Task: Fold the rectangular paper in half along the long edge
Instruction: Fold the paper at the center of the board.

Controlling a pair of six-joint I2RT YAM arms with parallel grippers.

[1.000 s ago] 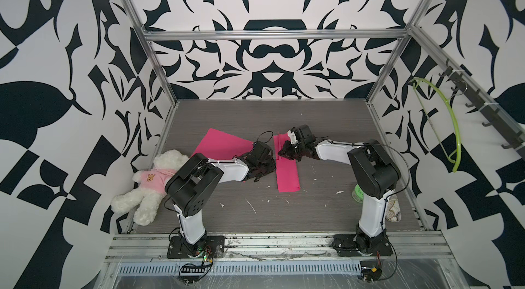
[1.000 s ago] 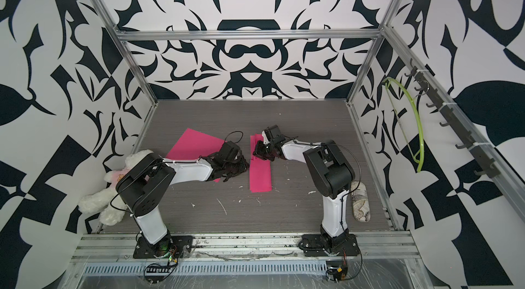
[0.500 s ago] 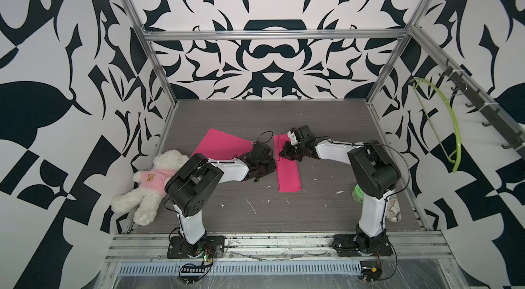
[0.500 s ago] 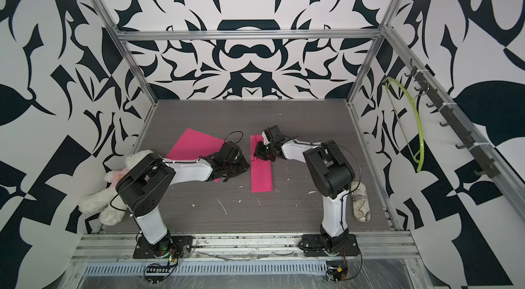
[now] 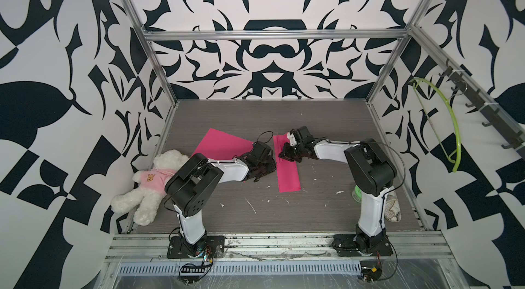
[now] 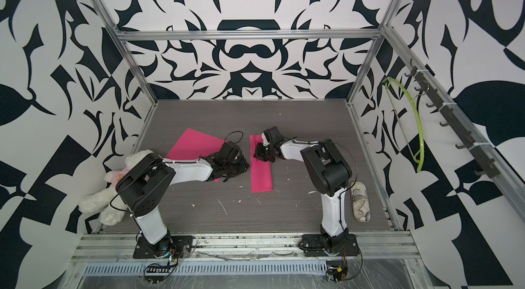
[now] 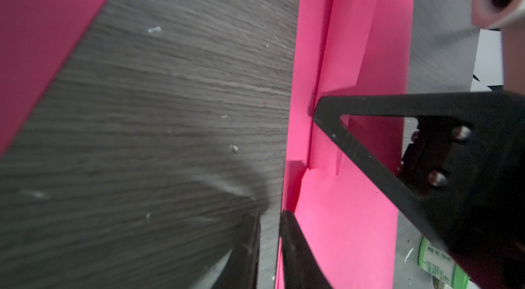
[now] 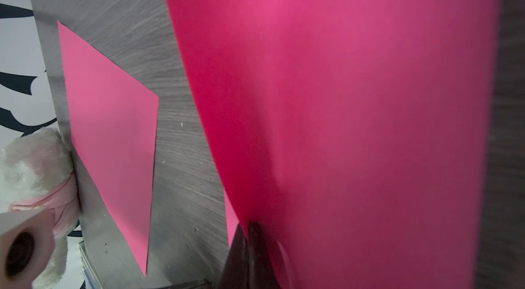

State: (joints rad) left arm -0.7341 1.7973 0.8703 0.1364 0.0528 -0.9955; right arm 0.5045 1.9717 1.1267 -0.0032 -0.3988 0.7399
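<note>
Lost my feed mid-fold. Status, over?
Right pincer shut on the folded paper. Left pincer barely open beside its edge, holding nothing. Spare sheet and teddy bear lie clear.

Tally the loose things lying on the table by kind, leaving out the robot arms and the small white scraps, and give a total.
Pink paper sheets: 2 (folded strip, flat sheet)
Teddy bear: 1
Slipper: 1
Green-labelled container: 1
Total: 5
</note>
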